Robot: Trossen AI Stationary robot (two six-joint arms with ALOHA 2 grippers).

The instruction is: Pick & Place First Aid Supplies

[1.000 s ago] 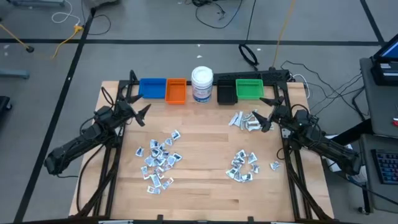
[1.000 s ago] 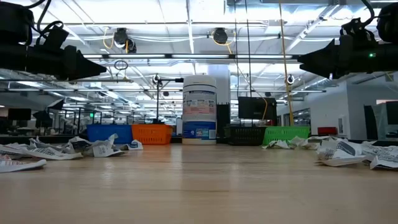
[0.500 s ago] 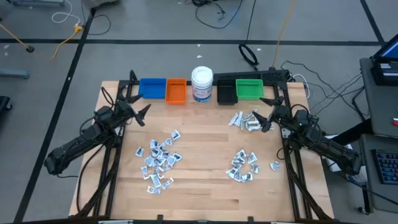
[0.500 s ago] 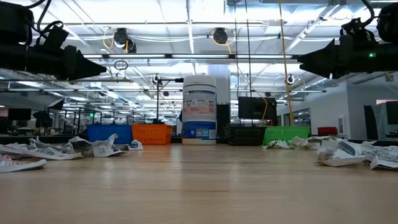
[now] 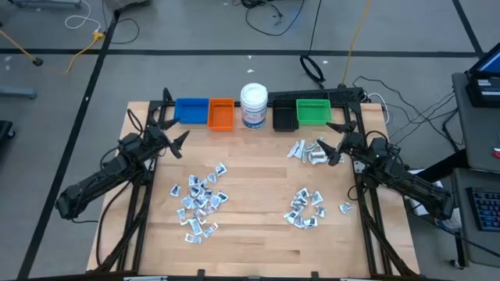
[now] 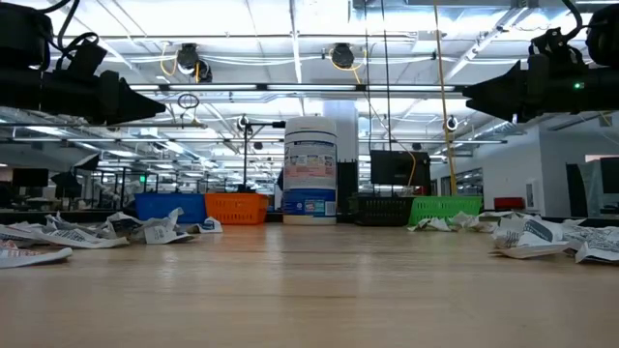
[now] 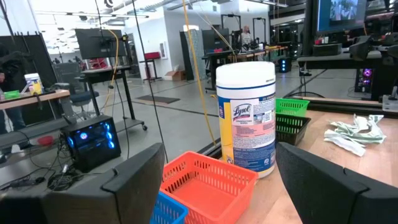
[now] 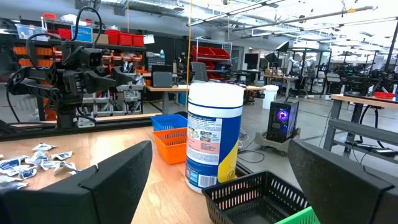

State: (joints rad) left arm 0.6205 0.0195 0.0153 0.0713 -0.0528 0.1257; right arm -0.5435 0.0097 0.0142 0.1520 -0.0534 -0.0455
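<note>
Fingers of the left gripper [image 5: 178,140] stand spread wide with nothing between them, raised off the table near its far left part, just near of the blue bin [image 5: 191,110]. The right gripper [image 5: 336,134] mirrors it on the far right side, jaws equally wide and empty, hanging beside and slightly above the far right heap of first aid supplies [image 5: 309,151], just near of the green bin [image 5: 313,112].

Outward from the claws, the packets lie in three loose heaps on the wooden table [image 5: 254,195]: one by the right gripper, a second nearer and to the right of centre [image 5: 305,209], and a larger one left of centre [image 5: 200,199], near of the left gripper. A single packet [image 5: 345,208] sits apart toward the right edge. Along the far edge runs the row of bins: blue, orange bin [image 5: 221,114], the white wipes jar [image 5: 254,106] in the middle, then black bin [image 5: 284,116] and green. No bin appears to hold anything, though their floors are not fully visible.

By the look of it, the task has not begun: both arms are poised and no packet is lifted. The right gripper is closest to work; its next move would call for a descent onto one packet at the edge of the far right heap, with the fingers narrowed enough to pinch a thin flat wrapper without dragging its neighbours.
</note>
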